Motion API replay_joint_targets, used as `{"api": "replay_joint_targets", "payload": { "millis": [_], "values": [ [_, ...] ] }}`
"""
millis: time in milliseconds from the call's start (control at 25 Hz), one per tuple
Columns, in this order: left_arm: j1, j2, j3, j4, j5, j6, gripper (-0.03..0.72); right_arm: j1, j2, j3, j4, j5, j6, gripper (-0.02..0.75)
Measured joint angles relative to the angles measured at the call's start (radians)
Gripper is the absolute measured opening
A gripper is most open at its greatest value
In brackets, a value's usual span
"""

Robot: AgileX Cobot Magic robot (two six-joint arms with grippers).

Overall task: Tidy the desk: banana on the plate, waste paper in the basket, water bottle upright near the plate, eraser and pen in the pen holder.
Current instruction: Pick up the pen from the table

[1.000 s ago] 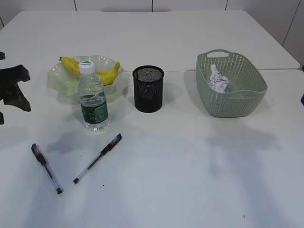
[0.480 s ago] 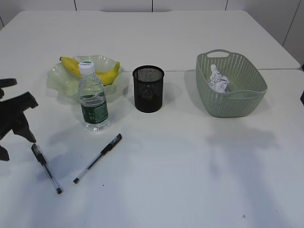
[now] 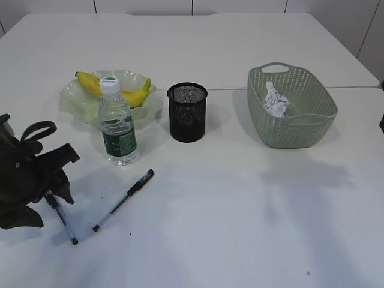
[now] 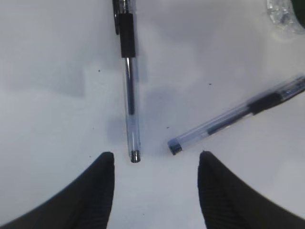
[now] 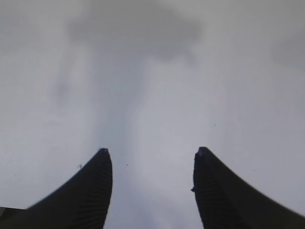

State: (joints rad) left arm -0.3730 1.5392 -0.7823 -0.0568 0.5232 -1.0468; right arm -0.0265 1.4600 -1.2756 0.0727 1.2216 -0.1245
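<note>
White desk [image 3: 240, 228]: banana [image 3: 135, 95] on plate [image 3: 72, 99], waste paper [image 3: 276, 102] in basket [image 3: 312, 129], both claws apart.

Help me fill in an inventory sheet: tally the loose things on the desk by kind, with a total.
Pens: 2 (pen by the left gripper, second pen)
Banana: 1
Plate: 1
Water bottle: 1
Pen holder: 1
Basket: 1
Waste paper: 1
Total: 8
</note>
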Motion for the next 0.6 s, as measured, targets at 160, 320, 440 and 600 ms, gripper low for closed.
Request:
{"api": "replay_joint_targets", "payload": {
  "millis": [160, 320, 440, 600],
  "values": [
    [0.000, 0.073, 0.000, 0.000, -0.004, -0.008, 0.392, 0.000, 0.000, 0.000, 0.000, 0.000, 0.000, 0.411],
    [0.000, 0.105, 0.000, 0.000, -0.016, -0.010, 0.392, 0.000, 0.000, 0.000, 0.000, 0.000, 0.000, 0.411],
    [0.000, 0.130, 0.000, 0.000, -0.029, -0.009, 0.392, 0.000, 0.000, 0.000, 0.000, 0.000, 0.000, 0.411],
    [0.000, 0.171, 0.000, 0.000, -0.036, -0.009, 0.391, 0.000, 0.000, 0.000, 0.000, 0.000, 0.000, 0.411]
  ]
}}
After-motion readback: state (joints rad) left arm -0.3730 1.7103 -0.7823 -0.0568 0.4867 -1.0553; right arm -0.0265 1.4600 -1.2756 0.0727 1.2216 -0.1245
